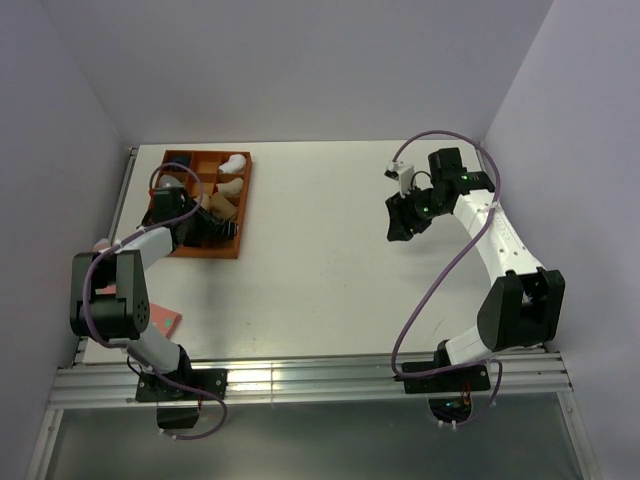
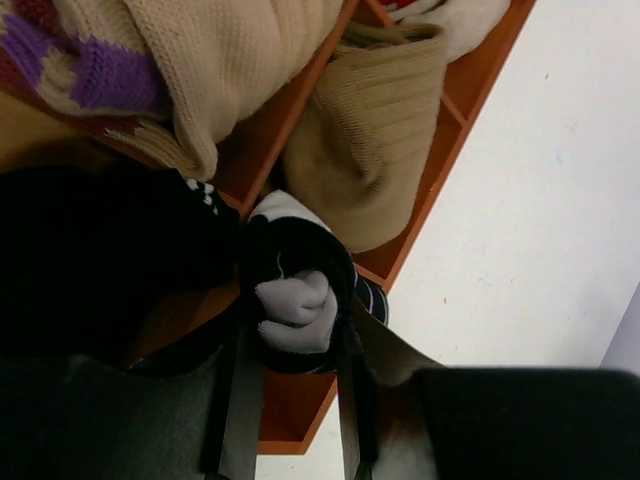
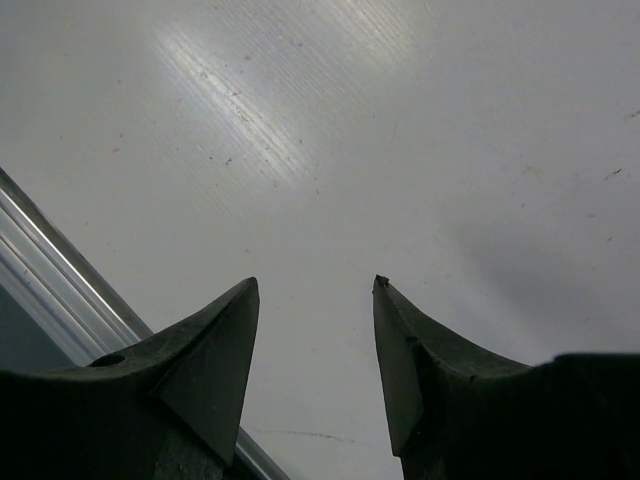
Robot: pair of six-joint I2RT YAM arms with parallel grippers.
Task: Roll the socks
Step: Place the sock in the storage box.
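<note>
My left gripper (image 1: 205, 228) reaches into the near end of the orange tray (image 1: 178, 160). In the left wrist view it (image 2: 292, 330) is shut on the rolled black sock with thin white stripes (image 2: 300, 250), a grey-white fold showing between the fingers. The tan-brown sock (image 2: 370, 140) lies rolled in the tray compartment just beyond; it also shows in the top view (image 1: 222, 205). My right gripper (image 1: 405, 225) is open and empty over bare table at the right, and it shows this way in the right wrist view (image 3: 315, 285).
The tray (image 2: 290, 410) also holds white sock bundles (image 1: 232, 163) and a cream knitted sock with purple patches (image 2: 200, 60). A pink sock (image 1: 165, 320) lies near the left arm's base. A metal rail (image 1: 300, 380) runs along the table's near edge.
</note>
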